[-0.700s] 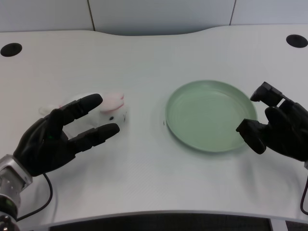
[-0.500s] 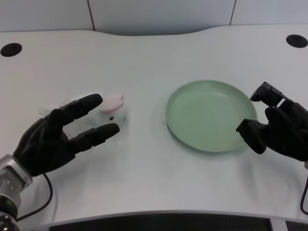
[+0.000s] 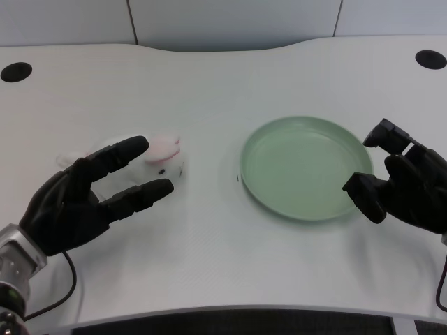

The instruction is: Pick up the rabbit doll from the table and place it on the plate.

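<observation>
Reaching toward rabbit doll (image 3: 159, 159), left hand (image 3: 78, 199) open.
Fingers (image 3: 112, 155) spread, extended over the doll near the table's (image 3: 209, 77) left edge; plate (image 3: 304, 167) well apart.

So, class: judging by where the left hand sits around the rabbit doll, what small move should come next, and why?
Probably lower the open hand to the doll. The left hand lies open, its fingers spread over the rabbit doll, which still rests on the table. The green plate stands empty to the doll's right. A lift needs a firm hold first; whether the fingers already touch the doll is unclear.
</observation>
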Controlling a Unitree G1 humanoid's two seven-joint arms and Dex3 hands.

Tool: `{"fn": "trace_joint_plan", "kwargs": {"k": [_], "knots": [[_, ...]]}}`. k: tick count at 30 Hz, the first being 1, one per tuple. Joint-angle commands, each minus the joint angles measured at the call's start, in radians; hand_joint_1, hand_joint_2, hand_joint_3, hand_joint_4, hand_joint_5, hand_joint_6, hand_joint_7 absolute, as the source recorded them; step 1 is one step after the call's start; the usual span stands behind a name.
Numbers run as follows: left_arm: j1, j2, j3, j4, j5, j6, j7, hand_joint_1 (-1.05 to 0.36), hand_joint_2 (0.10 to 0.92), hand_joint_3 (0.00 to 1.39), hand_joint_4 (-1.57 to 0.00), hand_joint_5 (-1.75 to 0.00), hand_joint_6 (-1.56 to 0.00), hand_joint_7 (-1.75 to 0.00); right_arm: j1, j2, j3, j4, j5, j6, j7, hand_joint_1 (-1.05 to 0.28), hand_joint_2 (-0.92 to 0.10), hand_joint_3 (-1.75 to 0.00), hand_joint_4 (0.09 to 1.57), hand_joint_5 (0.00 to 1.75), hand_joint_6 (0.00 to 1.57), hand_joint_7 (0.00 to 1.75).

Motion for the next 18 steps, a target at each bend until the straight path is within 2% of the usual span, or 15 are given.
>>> {"fn": "trace_joint_plan", "kwargs": {"k": [1,5,7,10,14,18], "knots": [[-0.004,0.018,-0.002,0.008,0.008,-0.011,-0.011,-0.84,0.921,0.46,-0.77,-0.01,-0.66,-0.01,0.005,-0.012,0.001,-0.001,0.003,-0.015,-0.002,-0.55,-0.92,-0.11,1.05,1.75,0.79,1.75],[-0.003,0.018,-0.002,0.005,0.007,-0.018,-0.010,-0.84,0.921,0.45,-0.78,-0.01,-0.66,-0.01,0.005,-0.011,0.000,-0.001,0.005,-0.008,-0.003,-0.54,-0.92,-0.11,1.04,1.75,0.79,1.75],[0.007,0.014,0.000,-0.028,0.008,-0.083,0.019,-0.82,0.921,0.42,-0.75,-0.01,-0.64,0.00,0.003,-0.016,-0.001,0.001,0.008,0.006,-0.003,-0.54,-0.91,-0.11,1.04,1.75,0.79,1.75],[0.020,0.007,-0.003,-0.093,0.006,-0.157,0.051,-0.79,0.921,0.38,-0.70,0.00,-0.61,0.00,0.002,-0.017,-0.002,0.000,0.008,0.006,-0.001,-0.54,-0.92,-0.11,1.04,1.75,0.79,1.75],[0.029,0.003,-0.010,-0.116,0.003,-0.172,0.063,-0.79,0.921,0.37,-0.70,0.00,-0.60,0.00,0.002,-0.017,-0.002,-0.001,0.007,0.005,-0.002,-0.54,-0.92,-0.11,1.04,1.75,0.79,1.75],[0.047,-0.003,-0.033,-0.348,0.004,-0.388,0.067,-0.75,0.921,0.26,-0.74,-0.02,-0.61,0.00,0.003,-0.016,0.000,-0.002,0.006,0.008,-0.002,-0.55,-0.92,-0.11,1.03,1.75,0.78,1.75]]}}
